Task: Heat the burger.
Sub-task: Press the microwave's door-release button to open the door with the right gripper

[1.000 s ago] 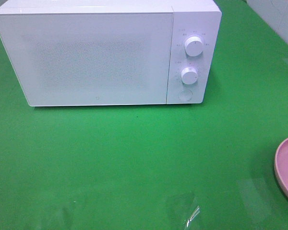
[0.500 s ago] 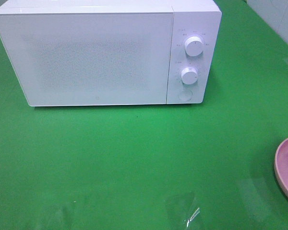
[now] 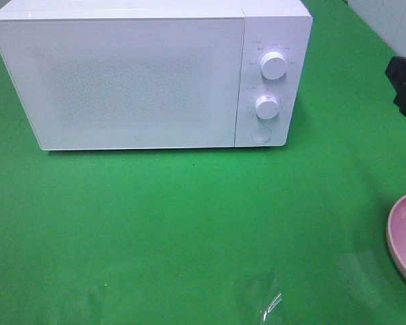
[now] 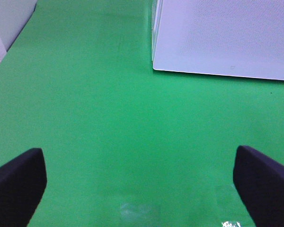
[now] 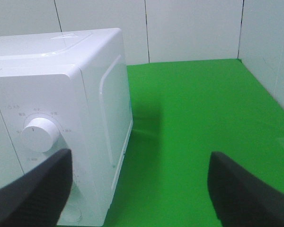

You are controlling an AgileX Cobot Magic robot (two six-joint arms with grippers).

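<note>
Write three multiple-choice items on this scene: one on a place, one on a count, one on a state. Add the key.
1. Where does the pink plate lie in the high view?
A. at the far left edge
B. at the right edge, near the front
C. in the centre

2. How many turn knobs does the microwave carry?
A. one
B. two
C. four

3. The microwave's door is:
A. shut
B. wide open
C. taken off

Key:
1 B, only part of the plate shows, cut off by the right edge.
2 B, one knob sits above the other, right of the door.
3 A, the door lies flush with the front.
</note>
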